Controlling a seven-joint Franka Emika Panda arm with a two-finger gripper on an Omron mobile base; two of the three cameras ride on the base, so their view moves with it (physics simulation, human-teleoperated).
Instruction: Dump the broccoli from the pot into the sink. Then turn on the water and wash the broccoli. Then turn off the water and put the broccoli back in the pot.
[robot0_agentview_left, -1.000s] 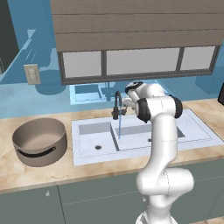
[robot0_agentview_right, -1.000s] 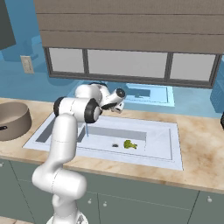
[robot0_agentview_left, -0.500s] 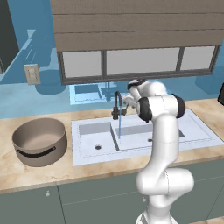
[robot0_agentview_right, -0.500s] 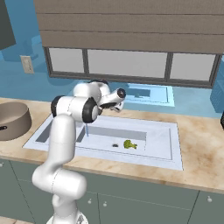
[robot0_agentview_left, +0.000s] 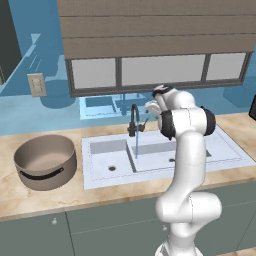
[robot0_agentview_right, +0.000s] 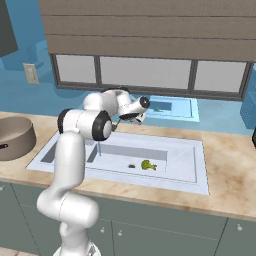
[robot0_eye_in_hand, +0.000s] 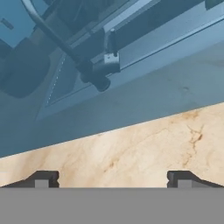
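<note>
The sink (robot0_agentview_left: 220, 150) sits in the marble surface (robot0_agentview_right: 235, 170), its back rim near the blue wall, with a strip of bare surface between them. The jaws (robot0_agentview_right: 141, 111) hang over that strip behind the sink, just right of the faucet (robot0_agentview_left: 133, 116), and stand released, fingertips (robot0_eye_in_hand: 43, 178) wide apart with nothing between them. Water (robot0_agentview_left: 136, 146) runs in a thin stream into the right basin. The broccoli (robot0_agentview_right: 147, 164) lies in the right basin beside its drain, below and in front of the jaws, well apart from them. The pot (robot0_agentview_left: 46, 161) stands upright on the surface left of the sink.
</note>
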